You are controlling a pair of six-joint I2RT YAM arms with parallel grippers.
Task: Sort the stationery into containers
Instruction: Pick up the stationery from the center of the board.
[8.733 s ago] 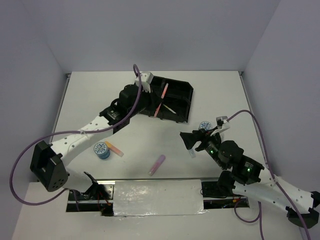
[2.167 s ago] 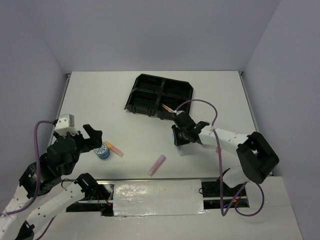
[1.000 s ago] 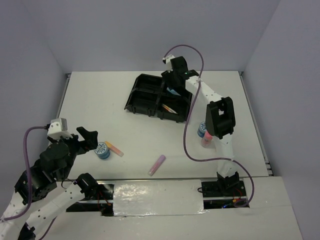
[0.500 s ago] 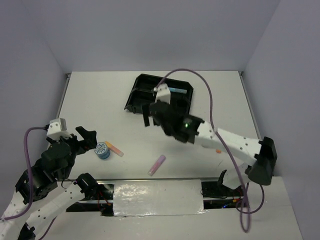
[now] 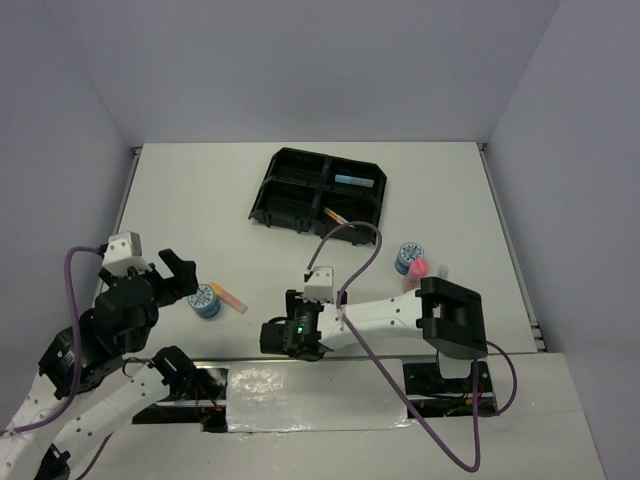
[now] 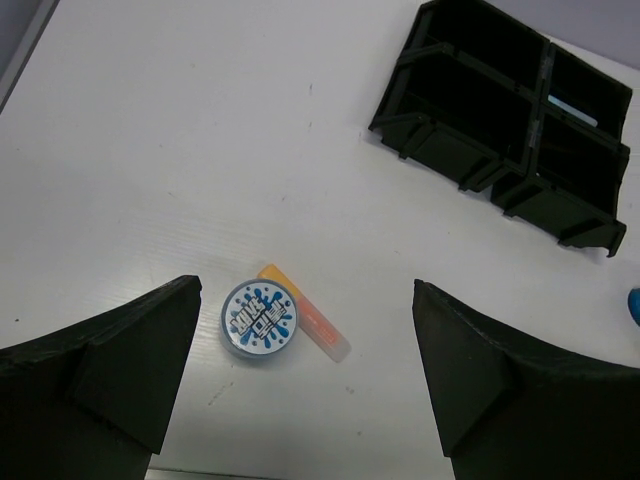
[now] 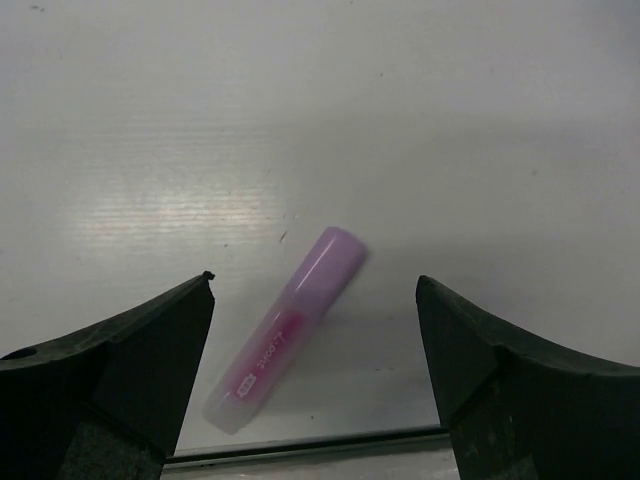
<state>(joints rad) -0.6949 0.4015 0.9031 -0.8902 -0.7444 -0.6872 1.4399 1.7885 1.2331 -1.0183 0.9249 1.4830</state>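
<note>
The black tray [image 5: 300,196] with its containers stands at the back. A light blue marker [image 5: 352,181] lies in its back right compartment and thin pens [image 5: 335,214] in the front right one. My right gripper [image 5: 280,336] is low near the front edge, open. In the right wrist view the purple marker [image 7: 290,325] lies on the table between its spread fingers [image 7: 130,360], untouched. My left gripper [image 5: 183,277] hovers open, left of a tape roll [image 5: 205,300] and an orange marker [image 5: 228,297]. The left wrist view shows that roll [image 6: 259,319] and marker [image 6: 305,313] below the open left gripper [image 6: 305,290].
A second tape roll [image 5: 409,256] and a pink-capped bottle [image 5: 418,270] stand at the right, behind the right arm's elbow [image 5: 452,318]. The table's front edge [image 7: 300,445] runs just below the purple marker. The tray [image 6: 510,170] shows at the upper right of the left wrist view.
The right arm has swung from the tray down to the front of the table, over the purple marker. The light blue marker now lies in the tray. The left arm has moved from the tray to the left side of the table.
</note>
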